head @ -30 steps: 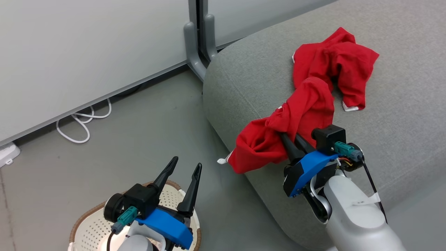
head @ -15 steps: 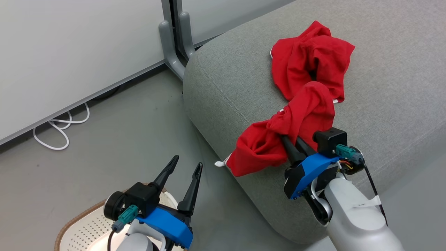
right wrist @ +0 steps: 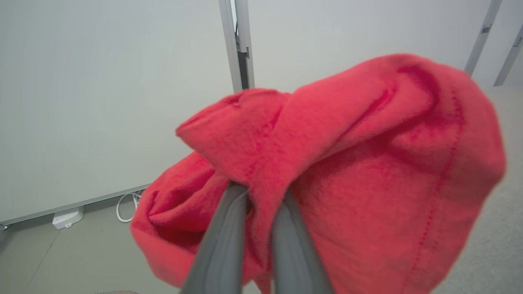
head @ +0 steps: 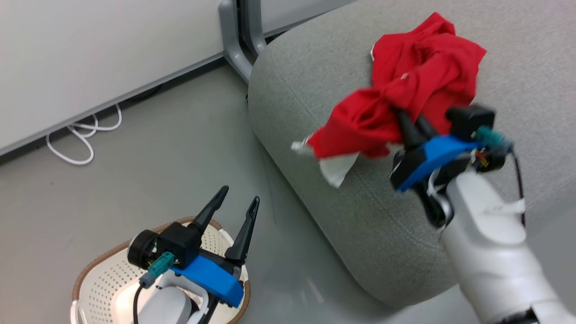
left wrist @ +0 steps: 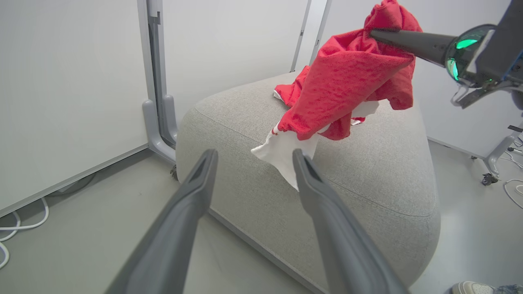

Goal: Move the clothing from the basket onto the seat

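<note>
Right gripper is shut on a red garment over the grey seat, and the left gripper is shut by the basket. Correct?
Not quite: the left gripper is open, fingers spread apart, as the head view shows. The rest stands: it is by the basket, and the right gripper is shut on the red garment over the seat.

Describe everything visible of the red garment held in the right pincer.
The red garment is soft, fleecy-looking bright red fabric, crumpled into a bunched bundle with deep folds. A white trim piece hangs from its lower end. The right pincer is shut on a gathered fold near its top, and the cloth droops from there over the grey seat. Behind it a second red garment lies on the cushion; whether the two touch cannot be told.
</note>
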Controlling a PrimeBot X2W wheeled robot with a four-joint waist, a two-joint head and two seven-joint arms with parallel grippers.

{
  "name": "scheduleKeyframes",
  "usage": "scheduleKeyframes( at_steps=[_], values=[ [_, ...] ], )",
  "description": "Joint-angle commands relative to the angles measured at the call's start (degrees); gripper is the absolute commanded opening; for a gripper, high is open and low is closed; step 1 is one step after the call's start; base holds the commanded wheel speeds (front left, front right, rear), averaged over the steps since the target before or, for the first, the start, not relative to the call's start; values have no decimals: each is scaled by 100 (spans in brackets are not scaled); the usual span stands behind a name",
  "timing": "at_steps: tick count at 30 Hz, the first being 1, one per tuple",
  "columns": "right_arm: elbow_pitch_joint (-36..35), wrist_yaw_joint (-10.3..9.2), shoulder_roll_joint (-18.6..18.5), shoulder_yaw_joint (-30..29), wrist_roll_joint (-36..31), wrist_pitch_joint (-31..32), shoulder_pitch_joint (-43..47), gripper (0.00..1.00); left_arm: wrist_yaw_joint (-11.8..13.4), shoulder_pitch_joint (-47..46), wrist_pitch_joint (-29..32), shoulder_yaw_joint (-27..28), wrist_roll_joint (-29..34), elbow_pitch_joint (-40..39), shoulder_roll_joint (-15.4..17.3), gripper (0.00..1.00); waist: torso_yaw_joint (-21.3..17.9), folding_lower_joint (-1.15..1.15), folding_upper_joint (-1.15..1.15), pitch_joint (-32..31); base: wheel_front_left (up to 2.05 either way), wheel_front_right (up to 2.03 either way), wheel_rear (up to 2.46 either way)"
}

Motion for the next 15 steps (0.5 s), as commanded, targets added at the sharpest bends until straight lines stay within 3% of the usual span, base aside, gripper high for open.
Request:
scheduleKeyframes(
  at_steps=[1, 7, 15],
  values=[
    [23, 1, -4, -66, -64, 18, -159, 0, -10, -129, -17, 3, 31, -33, 44, 100, 101, 0, 0, 147, 0, 0, 0],
    [171, 1, -310, -949, -260, 325, -1219, 0, -10, -389, -17, -63, 108, -172, 227, 100, 329, 0, 0, 658, 0, 0, 0],
    [131, 1, -1227, -2000, -535, 435, -2394, 0, -10, -849, -16, -194, 250, -519, 446, 100, 753, 0, 0, 1548, 0, 0, 0]
  ],
)
